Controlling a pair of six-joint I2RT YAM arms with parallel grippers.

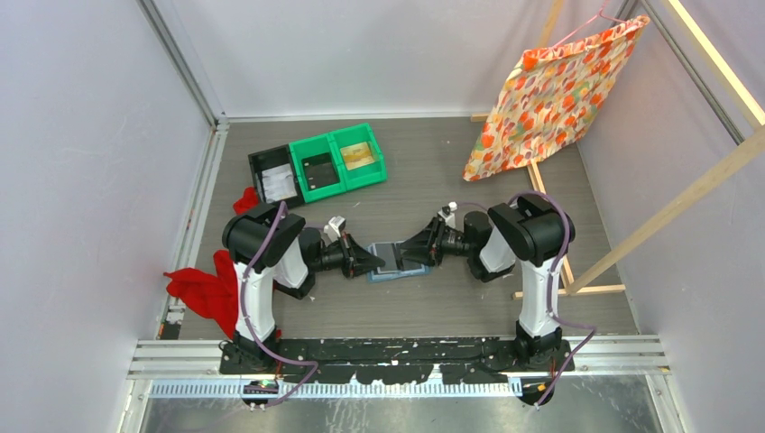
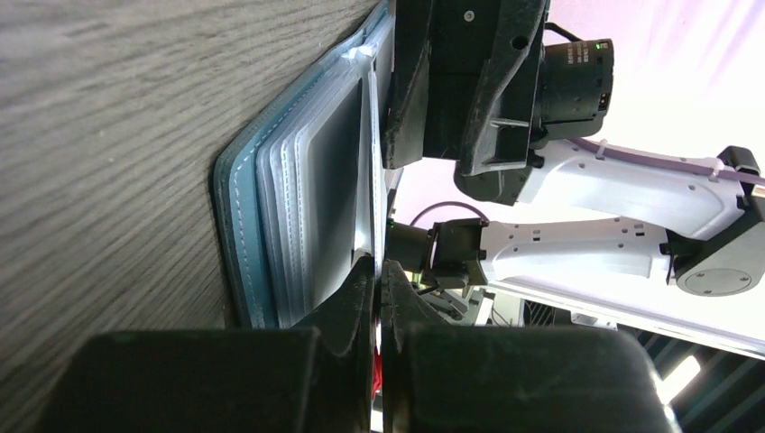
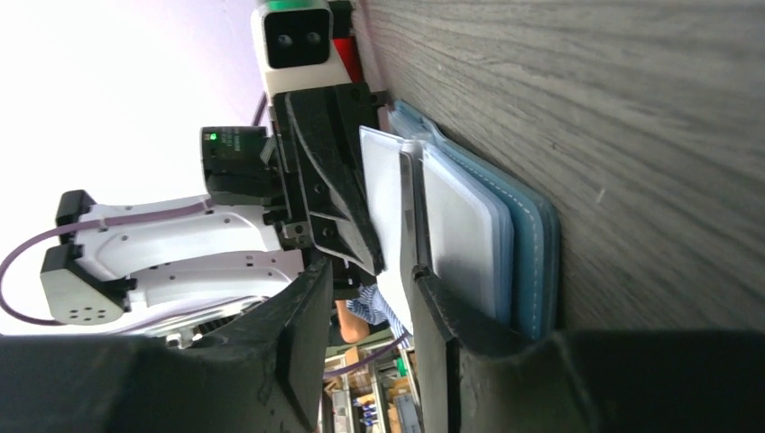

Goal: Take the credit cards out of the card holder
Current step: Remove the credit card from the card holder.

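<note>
Top external view — grey wood-grain table [image 1: 433,171], pale walls [image 1: 90,135].

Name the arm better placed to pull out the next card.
Probably right. The right gripper stands open around a pale sleeve of the holder, while the left gripper is shut, pinching a leaf.

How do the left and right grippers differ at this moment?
The left gripper is shut, pinching a thin clear sleeve of the card holder; the right gripper stands open, its jaws astride the holder's pages without clamping. The left reaches in from the holder's left, the right from its right. Both lie low over the table.
</note>
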